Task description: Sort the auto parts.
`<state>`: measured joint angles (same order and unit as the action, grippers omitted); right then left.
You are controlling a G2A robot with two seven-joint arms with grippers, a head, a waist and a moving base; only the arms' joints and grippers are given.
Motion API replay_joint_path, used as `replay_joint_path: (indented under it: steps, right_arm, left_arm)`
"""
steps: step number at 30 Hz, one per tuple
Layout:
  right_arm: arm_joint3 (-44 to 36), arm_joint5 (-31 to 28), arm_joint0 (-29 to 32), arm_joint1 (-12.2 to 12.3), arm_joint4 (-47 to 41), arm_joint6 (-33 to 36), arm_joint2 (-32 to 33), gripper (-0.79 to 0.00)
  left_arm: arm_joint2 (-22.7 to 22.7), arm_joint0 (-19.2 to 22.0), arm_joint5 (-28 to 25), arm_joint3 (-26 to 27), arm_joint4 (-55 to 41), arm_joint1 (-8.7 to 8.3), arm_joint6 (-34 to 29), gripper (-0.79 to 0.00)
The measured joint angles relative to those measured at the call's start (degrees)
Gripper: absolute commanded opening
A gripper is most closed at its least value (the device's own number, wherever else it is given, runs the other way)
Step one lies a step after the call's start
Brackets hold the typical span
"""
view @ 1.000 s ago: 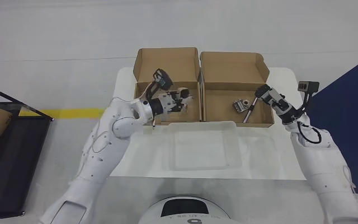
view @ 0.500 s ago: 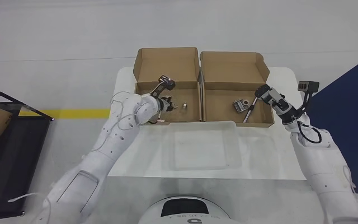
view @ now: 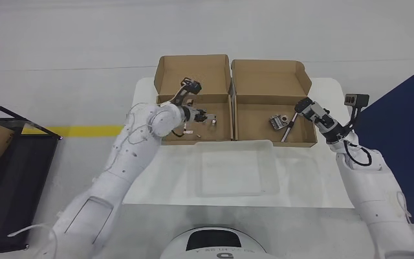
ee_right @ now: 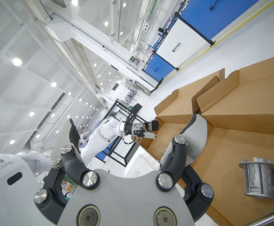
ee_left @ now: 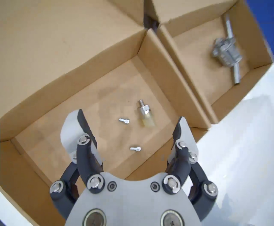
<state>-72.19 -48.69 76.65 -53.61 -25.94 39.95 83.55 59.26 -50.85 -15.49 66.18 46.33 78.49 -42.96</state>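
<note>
Right wrist view: boxes [ee_right: 227,126], lettered panel [ee_right: 186,36]

Printed marks in the factory hall, seen from the right wrist view, stand on a row of partition screens. A white rectangular partition panel [ee_right: 182,42] carries a dark logo and a one-word name. The large dotted blue panel [ee_right: 227,15] beside it bears the same kind of mark in white. A smaller blue panel [ee_right: 159,68] shows a small white mark, too tiny to make out.
</note>
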Motion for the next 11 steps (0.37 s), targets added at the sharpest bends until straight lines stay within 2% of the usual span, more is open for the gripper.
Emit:
replay_joint_path:
  steps: [7,11]
  right_arm:
    - [0.0,0.0,0.0,0.0,0.0,0.0,0.0,0.0]
    - [0.0,0.0,0.0,0.0,0.0,0.0,0.0,-0.001]
  left_arm:
    - [11.88,-6.41,-4.72,6.13,-17.98,-2.13,0.61,0.0]
    - [14.22,-7.43,-4.92,5.77,-27.8,-2.37,-1.45,0.0]
